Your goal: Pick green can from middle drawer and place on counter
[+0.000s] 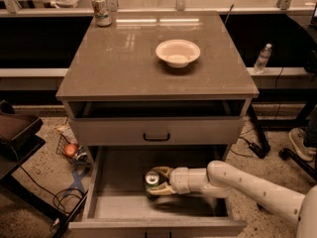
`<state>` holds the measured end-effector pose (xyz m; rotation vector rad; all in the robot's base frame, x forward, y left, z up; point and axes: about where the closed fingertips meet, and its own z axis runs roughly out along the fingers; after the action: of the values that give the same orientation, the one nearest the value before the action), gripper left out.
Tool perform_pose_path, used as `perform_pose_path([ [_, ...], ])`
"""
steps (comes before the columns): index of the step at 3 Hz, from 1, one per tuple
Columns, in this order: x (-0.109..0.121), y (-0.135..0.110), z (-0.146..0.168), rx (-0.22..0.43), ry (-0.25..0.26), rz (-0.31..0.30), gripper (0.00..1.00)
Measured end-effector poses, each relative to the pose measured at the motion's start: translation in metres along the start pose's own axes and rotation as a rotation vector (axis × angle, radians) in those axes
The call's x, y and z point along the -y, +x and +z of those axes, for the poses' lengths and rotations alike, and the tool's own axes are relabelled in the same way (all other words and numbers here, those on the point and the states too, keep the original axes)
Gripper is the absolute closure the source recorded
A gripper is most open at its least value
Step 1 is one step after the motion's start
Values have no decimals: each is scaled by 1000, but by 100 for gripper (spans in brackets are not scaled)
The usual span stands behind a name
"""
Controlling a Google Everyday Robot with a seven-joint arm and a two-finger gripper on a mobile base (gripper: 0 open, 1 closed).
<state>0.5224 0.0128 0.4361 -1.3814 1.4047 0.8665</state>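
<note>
The green can (150,178), dark green with a shiny silver lid, stands upright on the floor of the open middle drawer (121,202), near its centre. My gripper (153,181) reaches in from the right on a white arm (247,185). One finger (163,171) is behind the can and the other is in front, both hugging its sides. The can rests on the drawer floor. The counter (124,58) tops the cabinet above.
A white bowl (178,52) sits on the counter, with a pale white-and-green can (101,9) at its back left corner. The top drawer (156,130) is slightly open and overhangs the middle one. Left are cables and a dark chair (15,133). Right is a water bottle (263,58).
</note>
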Motion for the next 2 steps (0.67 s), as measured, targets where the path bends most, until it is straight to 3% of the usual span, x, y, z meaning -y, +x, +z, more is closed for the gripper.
perform_pose_path([
  [1,0,-5,-1,37,2,5,96],
  [2,1,-17,-7,87,3,16,100],
])
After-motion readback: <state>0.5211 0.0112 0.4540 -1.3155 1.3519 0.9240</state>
